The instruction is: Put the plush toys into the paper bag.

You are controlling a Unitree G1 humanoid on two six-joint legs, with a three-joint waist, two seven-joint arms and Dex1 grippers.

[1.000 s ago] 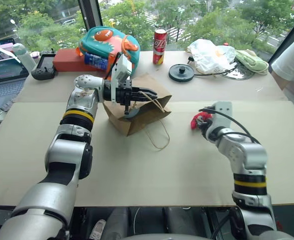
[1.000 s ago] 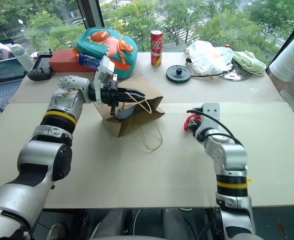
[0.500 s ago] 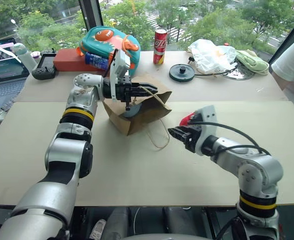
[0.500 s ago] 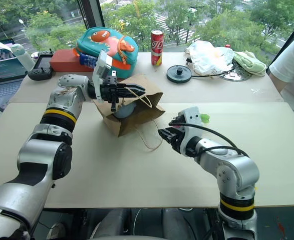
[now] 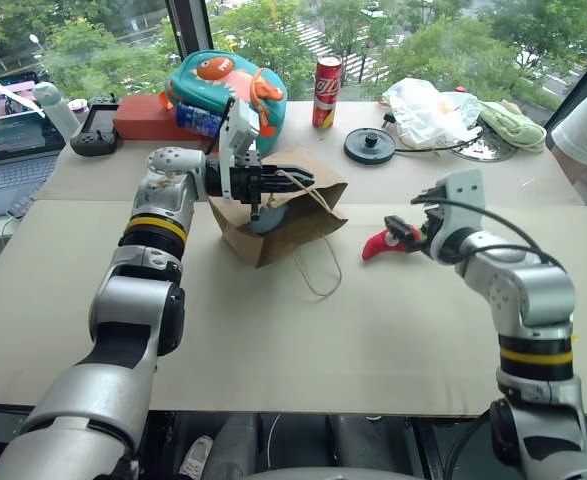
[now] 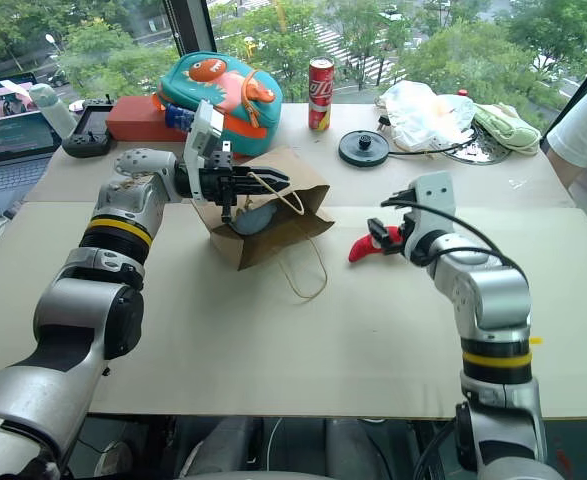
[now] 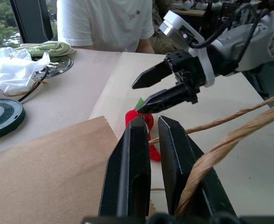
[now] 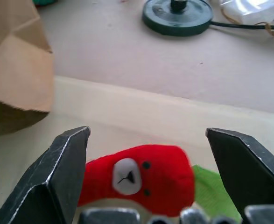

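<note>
At about nine o'clock on the table, the left gripper (image 5: pixel 273 190) is seen reaching level across the mouth of the paper bag (image 5: pixel 291 222). Its fingers are nearly closed, with a tan cord handle (image 7: pixel 230 135) running alongside them and the bag's upper edge apparently pinched and lifted; the exact hold cannot be confirmed. Inside the opened mouth a grey-white round shape (image 6: pixel 253 215) is visible, judged to be the ball toy already placed. The second handle loop (image 5: pixel 318 275) lies slack on the table in front of the bag.

At the centre, just right of the bag, the red chili toy (image 5: pixel 378 245) is found at the tips of the right gripper (image 5: pixel 405 235). In the right wrist view the chili (image 8: pixel 141 179) sits between widely spread fingers (image 8: pixel 64 172) with daylight on both sides, so no grip is made; whether it rests on the table cannot be told.

At twelve o'clock, a teal backpack (image 5: pixel 223 85), a red can (image 5: pixel 324 78) and a white plastic bag (image 5: pixel 428 108) are noted as bystanders.

Step in hand: the second toy's transfer, the bag being held open for it. The next move is judged to require closing the right fingers on the chili, then carrying it toward nine o'clock into the mouth, clear of the cord.
</note>
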